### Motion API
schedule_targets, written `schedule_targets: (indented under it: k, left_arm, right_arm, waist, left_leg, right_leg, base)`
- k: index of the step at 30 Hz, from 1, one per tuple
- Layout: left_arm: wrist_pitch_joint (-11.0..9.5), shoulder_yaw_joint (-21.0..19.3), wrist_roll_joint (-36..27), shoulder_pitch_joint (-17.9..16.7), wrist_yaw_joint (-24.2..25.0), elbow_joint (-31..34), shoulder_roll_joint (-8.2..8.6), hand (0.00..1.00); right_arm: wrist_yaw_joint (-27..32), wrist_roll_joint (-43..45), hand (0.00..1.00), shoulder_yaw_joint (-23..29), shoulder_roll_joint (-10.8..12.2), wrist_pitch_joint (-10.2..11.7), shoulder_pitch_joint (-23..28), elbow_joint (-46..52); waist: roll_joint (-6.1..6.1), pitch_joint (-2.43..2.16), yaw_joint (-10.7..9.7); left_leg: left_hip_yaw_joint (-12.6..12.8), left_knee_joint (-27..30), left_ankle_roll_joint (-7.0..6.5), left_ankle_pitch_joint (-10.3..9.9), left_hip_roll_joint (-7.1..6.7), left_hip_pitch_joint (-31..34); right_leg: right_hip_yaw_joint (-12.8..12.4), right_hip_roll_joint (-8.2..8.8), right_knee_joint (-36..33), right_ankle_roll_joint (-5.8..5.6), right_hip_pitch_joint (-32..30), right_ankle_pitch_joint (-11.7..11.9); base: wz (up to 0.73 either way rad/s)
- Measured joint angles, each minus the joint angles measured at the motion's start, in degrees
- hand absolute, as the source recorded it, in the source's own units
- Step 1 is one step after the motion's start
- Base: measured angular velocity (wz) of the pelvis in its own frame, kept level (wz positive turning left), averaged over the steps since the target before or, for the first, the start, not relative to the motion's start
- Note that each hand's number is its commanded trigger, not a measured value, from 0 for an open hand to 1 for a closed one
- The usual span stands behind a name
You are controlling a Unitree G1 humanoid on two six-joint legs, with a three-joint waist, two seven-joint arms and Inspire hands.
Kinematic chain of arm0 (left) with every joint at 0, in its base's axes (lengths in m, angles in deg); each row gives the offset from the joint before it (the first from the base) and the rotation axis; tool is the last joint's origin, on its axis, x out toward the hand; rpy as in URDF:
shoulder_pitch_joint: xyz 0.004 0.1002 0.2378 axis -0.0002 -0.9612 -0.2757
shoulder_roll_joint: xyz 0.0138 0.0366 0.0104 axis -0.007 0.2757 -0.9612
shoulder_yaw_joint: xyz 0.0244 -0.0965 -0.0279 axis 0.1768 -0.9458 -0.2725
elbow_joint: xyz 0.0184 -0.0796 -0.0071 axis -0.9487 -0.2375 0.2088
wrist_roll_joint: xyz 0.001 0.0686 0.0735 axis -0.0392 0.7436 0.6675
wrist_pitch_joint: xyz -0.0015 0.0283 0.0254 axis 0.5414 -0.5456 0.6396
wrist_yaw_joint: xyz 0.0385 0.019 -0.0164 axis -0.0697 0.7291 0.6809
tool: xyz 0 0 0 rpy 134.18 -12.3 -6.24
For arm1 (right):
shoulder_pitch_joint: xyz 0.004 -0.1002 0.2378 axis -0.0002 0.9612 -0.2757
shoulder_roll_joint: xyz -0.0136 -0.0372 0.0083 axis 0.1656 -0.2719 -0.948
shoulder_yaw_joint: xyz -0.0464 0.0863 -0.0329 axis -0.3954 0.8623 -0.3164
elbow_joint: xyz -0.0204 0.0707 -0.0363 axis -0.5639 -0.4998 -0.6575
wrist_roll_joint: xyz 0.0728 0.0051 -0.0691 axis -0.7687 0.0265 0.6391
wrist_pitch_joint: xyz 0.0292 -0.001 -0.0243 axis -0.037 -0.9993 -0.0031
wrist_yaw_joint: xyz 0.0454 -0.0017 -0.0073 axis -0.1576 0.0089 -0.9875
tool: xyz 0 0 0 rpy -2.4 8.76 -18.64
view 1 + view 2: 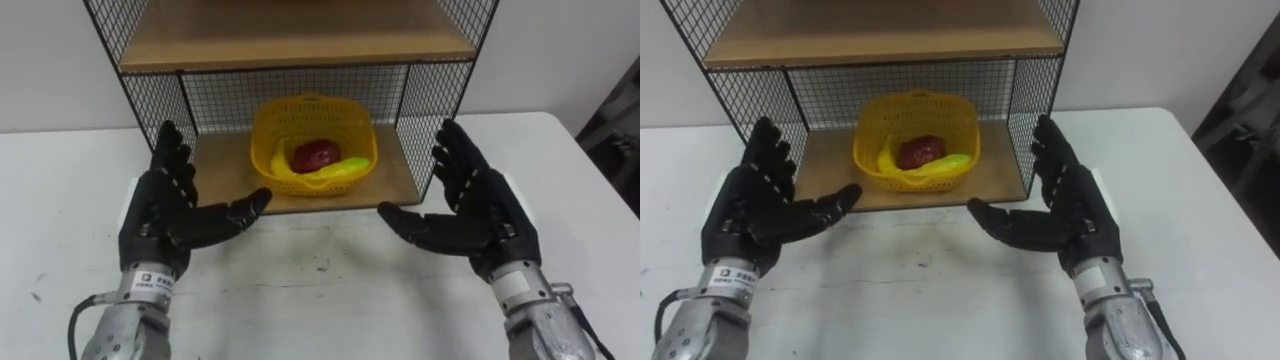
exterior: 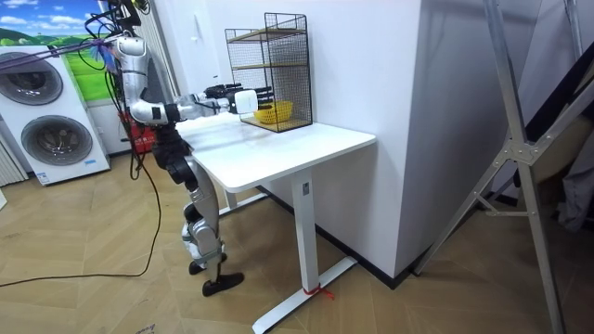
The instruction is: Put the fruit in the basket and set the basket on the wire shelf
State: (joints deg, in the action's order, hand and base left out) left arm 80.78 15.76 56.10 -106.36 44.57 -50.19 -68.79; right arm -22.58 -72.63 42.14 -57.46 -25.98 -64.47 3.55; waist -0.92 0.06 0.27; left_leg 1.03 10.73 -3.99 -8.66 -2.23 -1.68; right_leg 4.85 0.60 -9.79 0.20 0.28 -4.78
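A yellow plastic basket [image 1: 313, 140] [image 1: 916, 139] stands on the lower wooden board of the black wire shelf [image 1: 163, 100] [image 1: 1036, 95]. Inside it lie a dark red fruit [image 1: 314, 155] [image 1: 921, 151] and a yellow-green fruit [image 1: 338, 170] [image 1: 939, 164]. My left hand [image 1: 165, 215] [image 1: 750, 215] is open in front of the shelf's left side, palm facing inward. On the other side my right hand [image 1: 480, 210] [image 1: 1065, 205] is open too, mirroring it. Both hands hold nothing and stand apart from the basket. In the room view the basket [image 2: 274, 114] shows yellow inside the shelf [image 2: 269, 65].
The shelf stands at the back of a white table [image 1: 320, 290] [image 2: 288, 148], against a white wall. An upper wooden board [image 1: 290, 35] lies above the basket. In the room view I stand at the table's left end; washing machines [image 2: 56, 121] stand behind me.
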Motion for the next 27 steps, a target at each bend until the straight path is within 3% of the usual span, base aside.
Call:
schedule_targets:
  k: [4, 7, 8, 10, 12, 13, 15, 16, 18, 21, 22, 24, 27]
  left_arm:
    - [-1.9, -3.0, 1.3, -1.4, -0.7, 3.1, -0.46, 0.0]
    - [-3.7, -5.4, 4.2, -1.6, -3.7, 6.7, -0.63, 0.0]
    - [-4.8, -7.0, 6.3, -1.5, -5.6, 7.9, -0.6, 0.0]
    - [-6.1, -10.9, 8.3, -1.5, -9.8, 11.5, -0.61, 0.0]
    - [-10.5, -21.1, 9.2, -1.1, -16.0, 15.3, -1.52, 0.0]
    - [-11.3, -23.9, 9.9, -0.9, -17.9, 16.0, -1.8, 0.0]
    - [-14.3, -34.4, 11.1, -0.5, -25.7, 17.1, -4.53, 0.0]
    - [-14.7, -36.8, 11.1, -0.6, -27.7, 17.1, -5.46, 0.0]
    - [-16.3, -45.3, 11.0, -0.6, -35.1, 17.1, -8.03, 0.0]
    - [-17.1, -54.7, 8.6, -0.6, -43.0, 16.8, -10.76, 0.0]
    - [-17.4, -56.2, 7.9, -0.6, -44.3, 16.5, -11.21, 0.0]
    - [-17.5, -61.3, 4.8, -1.0, -48.0, 12.7, -13.9, 0.0]
    - [-16.0, -65.0, 0.0, -2.2, -52.1, 4.5, -17.7, 0.0]
  right_arm:
    - [1.4, 1.5, 0.0, 3.6, -0.3, 2.9, 0.3, 0.9]
    - [6.4, 1.6, 0.0, 8.0, -0.7, 4.8, 0.8, 4.7]
    - [8.9, 2.0, 0.0, 9.9, -0.8, 6.4, 0.9, 5.8]
    - [12.6, 3.4, 0.0, 13.3, -1.5, 8.2, 0.9, 7.5]
    - [17.6, 6.7, 0.0, 20.4, -3.0, 9.8, 1.0, 10.3]
    - [19.3, 7.7, 0.0, 22.5, -3.3, 10.5, 0.9, 10.9]
    - [26.2, 8.1, 0.0, 30.4, -7.2, 12.5, 0.8, 11.5]
    - [27.8, 8.1, 0.0, 32.1, -8.6, 12.8, 0.8, 11.5]
    - [34.1, 8.1, 0.0, 38.6, -12.5, 13.6, 0.9, 12.2]
    - [40.8, 7.9, 0.0, 46.3, -15.9, 14.2, 0.7, 12.1]
    - [42.0, 7.5, 0.0, 47.5, -16.5, 14.3, 0.8, 11.9]
    - [45.7, 4.2, 0.0, 52.7, -18.3, 14.6, 1.1, 9.0]
    - [52.0, -0.2, 0.0, 56.8, -19.3, 14.2, 2.1, 2.0]
  waist:
    - [-0.34, -0.04, 0.2]
    - [-0.38, -0.02, 0.9]
    - [-0.29, 0.03, 1.5]
    - [-0.32, 0.01, 1.7]
    - [0.13, 0.13, 1.8]
    - [0.28, 0.18, 1.9]
    - [0.66, 0.07, 2.0]
    - [0.75, 0.01, 2.1]
    - [0.69, -0.16, 3.1]
    - [0.62, -0.42, 3.3]
    - [0.62, -0.42, 3.3]
    - [0.43, -0.29, 3.3]
    - [0.14, -0.24, 3.3]
  left_leg:
    - [0.1, 0.0, 0.07, 0.0, 0.0, 0.0]
    - [-0.2, 0.0, 0.19, -0.1, -0.05, 0.2]
    - [-0.2, 0.0, 0.26, -0.2, -0.04, 0.2]
    - [-0.3, 0.1, 0.28, -0.2, -0.03, 0.5]
    - [-0.6, 0.0, 0.05, 0.0, -0.09, 0.6]
    - [-0.8, 0.1, 0.05, 0.0, -0.13, 0.7]
    - [-1.2, 0.1, 0.09, 0.0, -0.23, 0.8]
    - [-1.3, 0.1, 0.09, 0.0, -0.24, 0.9]
    - [-1.2, 0.1, 0.38, -0.2, -0.24, 1.1]
    - [-1.4, 0.1, 0.41, -0.3, -0.38, 1.0]
    - [-1.4, 0.1, 0.43, -0.2, -0.38, 1.0]
    - [-1.4, 0.1, 0.45, -0.2, -0.44, 1.1]
    - [-1.5, 0.2, 0.46, -0.3, -0.43, 1.2]
  right_leg:
    - [-0.1, -0.36, -0.1, -0.02, -0.1, 0.0]
    - [0.0, -0.37, 0.1, -0.05, -0.2, 0.0]
    - [0.0, -0.4, 0.1, -0.05, -0.3, 0.0]
    - [-0.1, -0.46, 0.1, 0.01, -0.7, 0.0]
    - [0.1, -0.45, 0.1, 0.02, -0.9, 0.0]
    - [0.3, -0.42, 0.1, 0.02, -0.9, 0.0]
    - [0.5, -0.36, 0.1, 0.09, -1.1, -0.1]
    - [0.5, -0.32, -0.1, 0.1, -1.3, -0.2]
    - [0.2, -0.15, -0.3, 0.09, -1.7, -0.8]
    - [0.4, 0.15, -1.2, 0.19, -2.2, -1.5]
    - [0.5, 0.13, -1.2, 0.14, -2.2, -1.4]
    - [0.8, 0.26, -2.0, -0.1, -2.3, -1.7]
    - [1.6, 0.4, -2.2, 0.22, -2.4, -2.0]
  base:
    - [0.0]
    - [-0.01]
    - [-0.05]
    - [-0.02]
    - [0.04]
    - [0.12]
    - [0.09]
    - [0.0]
    - [0.0]
    - [0.04]
    - [0.06]
    - [0.06]
    - [0.0]
